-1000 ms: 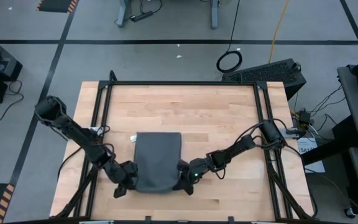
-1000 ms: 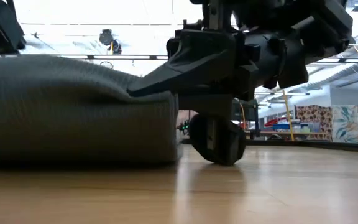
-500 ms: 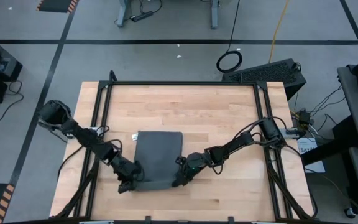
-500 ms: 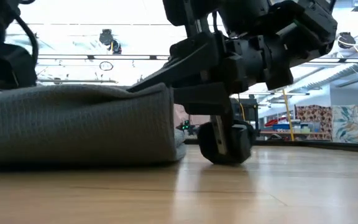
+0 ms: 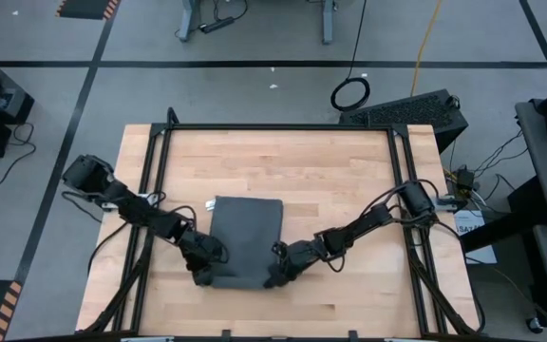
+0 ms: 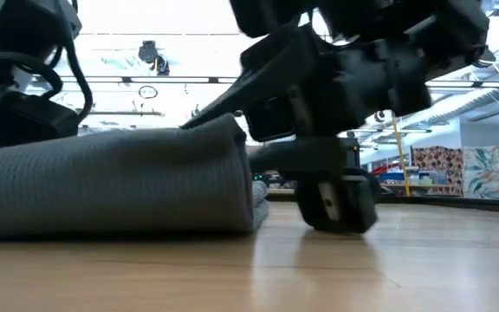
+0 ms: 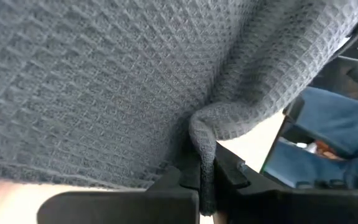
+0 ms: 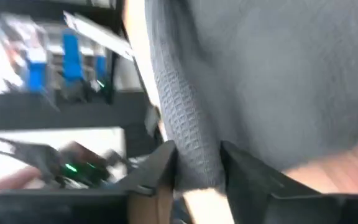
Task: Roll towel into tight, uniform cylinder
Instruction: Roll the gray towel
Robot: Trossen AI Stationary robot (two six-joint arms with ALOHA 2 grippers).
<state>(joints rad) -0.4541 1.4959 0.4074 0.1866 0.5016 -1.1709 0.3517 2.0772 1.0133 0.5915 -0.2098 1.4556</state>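
Here the left gripper [image 5: 200, 274] pinches the towel [image 5: 245, 237]; right gripper [image 5: 275, 277] loosened around its edge.

One camera hangs high above and looks straight down at the whole tabletop [image 5: 283, 161], with floor all around it. One sits low on the tabletop and looks flat across it, very near the towel [image 6: 111, 186], with the room far behind. Each wrist camera looks past its own arm, right up against the towel. All four views share the towel.

Both grippers — left [image 5: 200, 273], right [image 5: 275, 275] — have left the towel's [image 5: 246, 232] near edge about where it was.
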